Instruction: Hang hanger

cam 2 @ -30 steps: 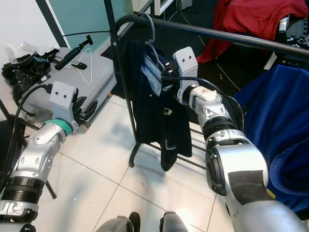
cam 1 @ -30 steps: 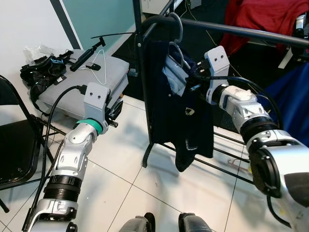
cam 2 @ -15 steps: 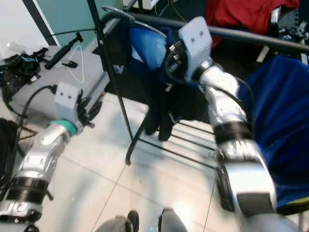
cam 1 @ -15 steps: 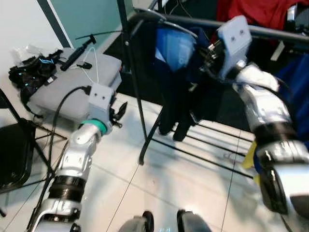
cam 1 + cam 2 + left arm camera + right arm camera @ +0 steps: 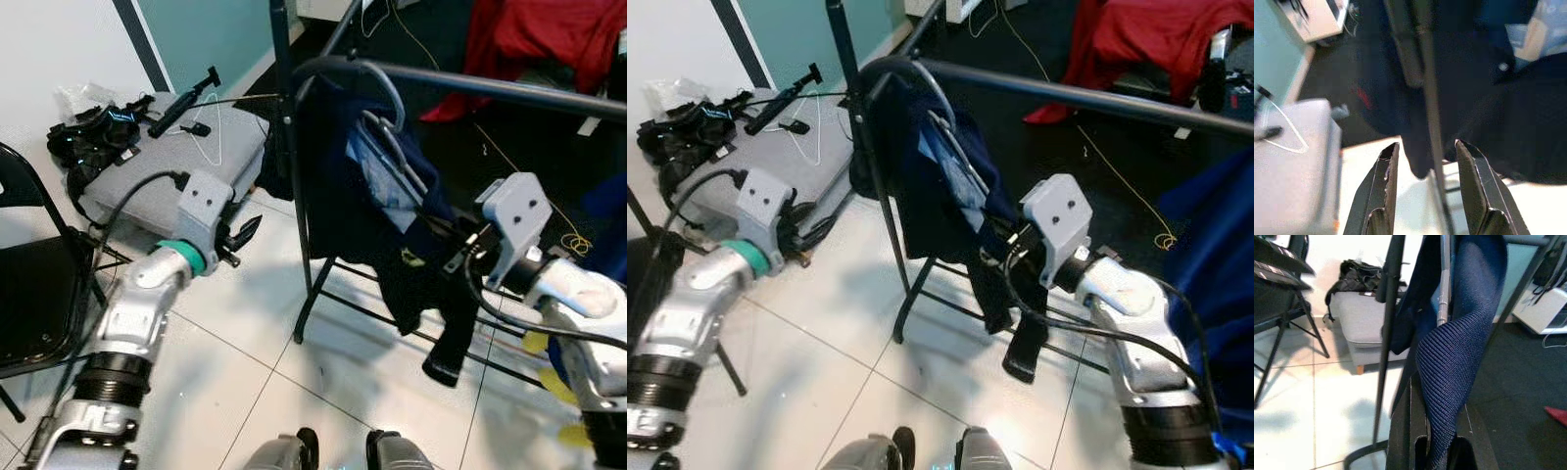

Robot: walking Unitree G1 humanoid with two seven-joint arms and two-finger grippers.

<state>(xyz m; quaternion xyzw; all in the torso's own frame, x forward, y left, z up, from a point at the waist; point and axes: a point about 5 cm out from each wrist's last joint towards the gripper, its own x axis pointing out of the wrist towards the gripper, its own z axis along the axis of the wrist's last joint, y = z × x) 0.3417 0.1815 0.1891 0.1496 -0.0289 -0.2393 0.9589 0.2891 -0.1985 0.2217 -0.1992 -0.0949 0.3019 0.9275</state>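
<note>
A grey hanger (image 5: 390, 147) has its hook over the black rail (image 5: 490, 86) of a clothes rack, close to the upright post (image 5: 289, 147). A navy garment (image 5: 338, 166) with a light blue lining hangs from it, tilted toward my right side. My right gripper (image 5: 441, 240) is low beside the garment, shut on a fold of its navy fabric (image 5: 1449, 362). My left gripper (image 5: 243, 235) hovers open and holds nothing, left of the post, which stands just beyond its fingers (image 5: 1387, 166).
A grey padded stool (image 5: 162, 181) at the left carries a black bag (image 5: 93, 137), a stick and a white cable. A black folding chair (image 5: 29, 284) stands at far left. Red cloth (image 5: 558, 29) and blue cloth (image 5: 1215, 245) lie at the right. Rack base bars (image 5: 362, 304) cross the tiled floor.
My right gripper has moved across at about the same height, still on the navy fabric, and the garment now hangs slanted from the hooked hanger. The head view has barely shifted.
</note>
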